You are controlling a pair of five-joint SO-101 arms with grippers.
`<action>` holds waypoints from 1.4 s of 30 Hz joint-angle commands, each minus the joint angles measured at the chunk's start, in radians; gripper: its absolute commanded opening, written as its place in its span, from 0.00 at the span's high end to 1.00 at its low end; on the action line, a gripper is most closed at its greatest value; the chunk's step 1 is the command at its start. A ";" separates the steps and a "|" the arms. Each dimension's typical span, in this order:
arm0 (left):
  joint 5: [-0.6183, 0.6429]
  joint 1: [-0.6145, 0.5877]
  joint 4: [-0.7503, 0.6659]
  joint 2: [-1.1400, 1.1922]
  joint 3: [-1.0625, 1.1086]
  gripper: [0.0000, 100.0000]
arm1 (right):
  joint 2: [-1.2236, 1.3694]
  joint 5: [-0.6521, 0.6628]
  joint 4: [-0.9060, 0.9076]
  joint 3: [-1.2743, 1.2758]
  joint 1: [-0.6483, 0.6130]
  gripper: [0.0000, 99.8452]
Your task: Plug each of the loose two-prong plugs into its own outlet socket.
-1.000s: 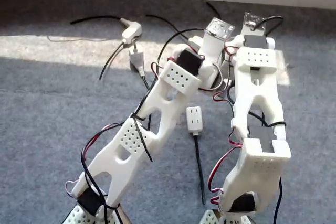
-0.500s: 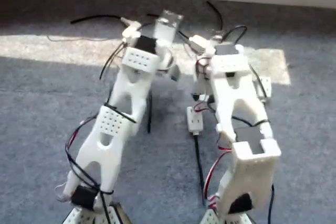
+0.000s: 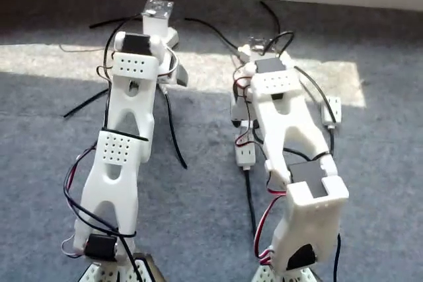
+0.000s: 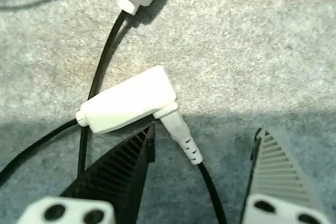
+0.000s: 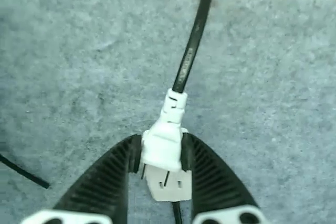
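The right tool [image 5: 161, 153] is clenched on a white two-prong plug [image 5: 164, 139]. The plug's prongs are held over the white outlet socket [image 5: 169, 188], which lies between the fingers, nearer the tool's base. Its black cord [image 5: 193, 40] runs straight ahead of the tool over grey carpet [image 5: 79, 51]. The left tool [image 4: 205, 129] is released and spread wide, with a white angled plug [image 4: 128, 103] just beside one fingertip.

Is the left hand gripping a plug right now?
No: the left hand stands open, and the white angled plug lies ungripped on the carpet, just beyond one fingertip.
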 commanded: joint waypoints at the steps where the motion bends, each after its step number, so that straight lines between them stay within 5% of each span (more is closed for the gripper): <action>1: 0.000 -0.110 0.003 -0.025 -0.036 0.70 | -0.050 0.012 -0.001 -0.002 -0.105 0.99; 6: 0.000 -0.245 0.008 -0.056 -0.035 0.70 | -0.047 0.021 0.001 0.008 -0.223 0.98; 11: 0.000 -0.294 0.009 -0.067 -0.033 0.70 | -0.050 0.080 -0.008 0.067 -0.318 0.83; 22: 0.003 -0.166 0.023 -0.130 0.033 0.70 | -0.202 0.178 0.202 -0.157 -0.160 0.77; 31: 0.003 -0.022 0.020 -0.662 0.751 0.70 | -0.403 0.187 0.199 -0.294 0.047 0.77; 37: 0.011 0.160 -0.071 -0.963 1.239 0.70 | -0.403 0.186 0.213 -0.209 0.077 0.77; 42: 0.213 0.165 -0.219 -0.960 1.435 0.70 | -0.409 0.186 0.213 -0.107 0.085 0.77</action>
